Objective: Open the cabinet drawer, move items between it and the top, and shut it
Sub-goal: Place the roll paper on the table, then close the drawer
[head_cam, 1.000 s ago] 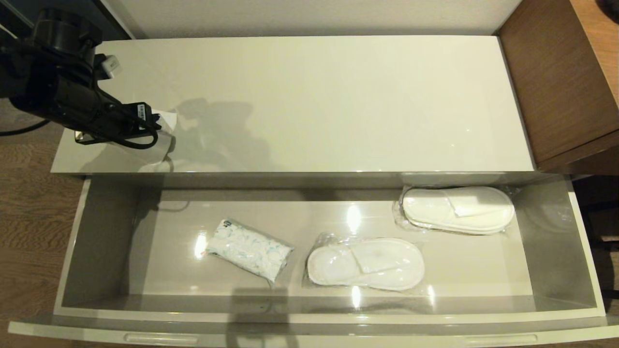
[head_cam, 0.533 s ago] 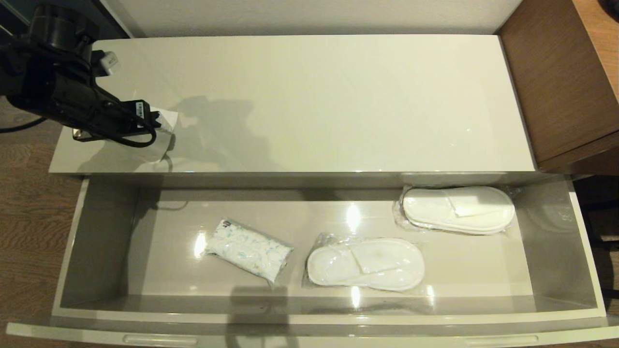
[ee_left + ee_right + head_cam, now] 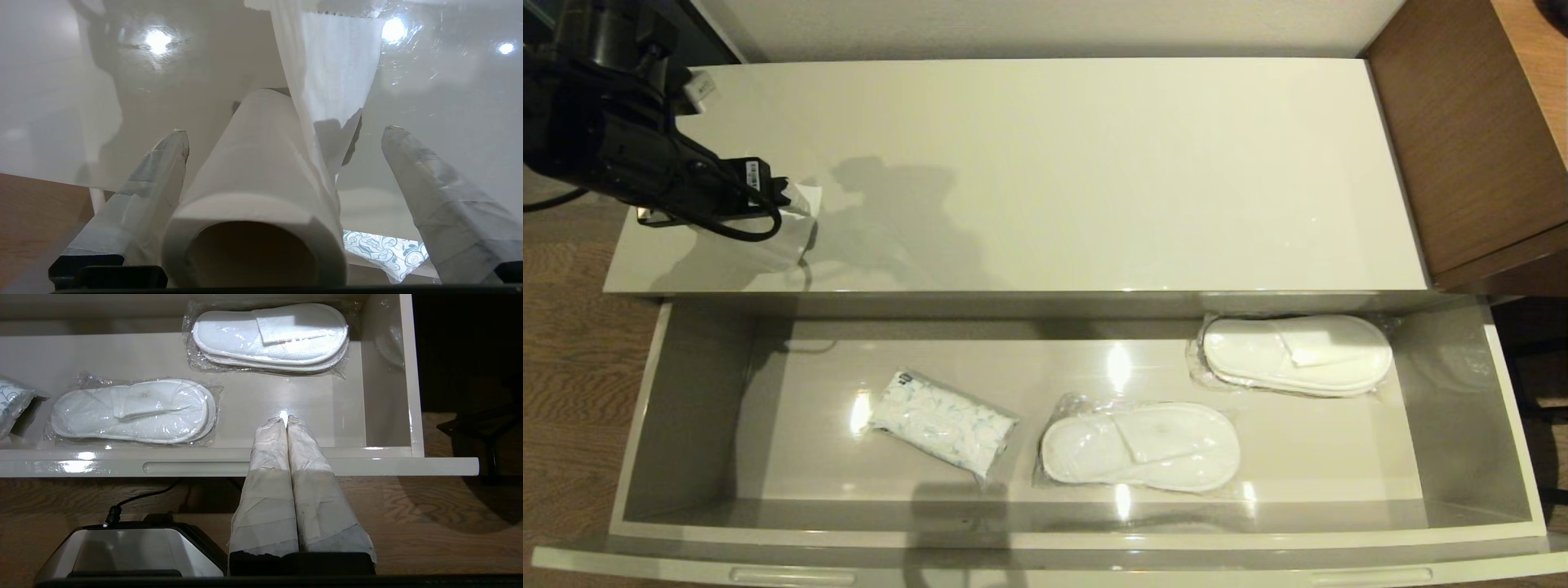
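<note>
- Head view: the cabinet drawer (image 3: 686,425) stood pulled fully out across the lower half of the frame, holding a patterned tissue pack (image 3: 943,422) left of centre and two bagged slipper pairs (image 3: 1141,445), (image 3: 1297,354) toward the right. Above it, the top (image 3: 1094,180) lay bare except at the upper left, where the left gripper (image 3: 772,214) hung over a toilet roll (image 3: 768,245) near the front edge.
- Left wrist view: the fingers (image 3: 163,171) stood wide on either side of the roll, apparently not pressing it, though contact on the near side was hard to judge. A loose tail of paper (image 3: 327,81) trailed off it.
- Right wrist view: the right gripper (image 3: 287,421) hung low outside the drawer front, fingers pressed together, empty.
- Risk: standing on its end near the edge, the roll could topple off into the drawer, or the tail could snag a finger as the arm withdraws.
</note>
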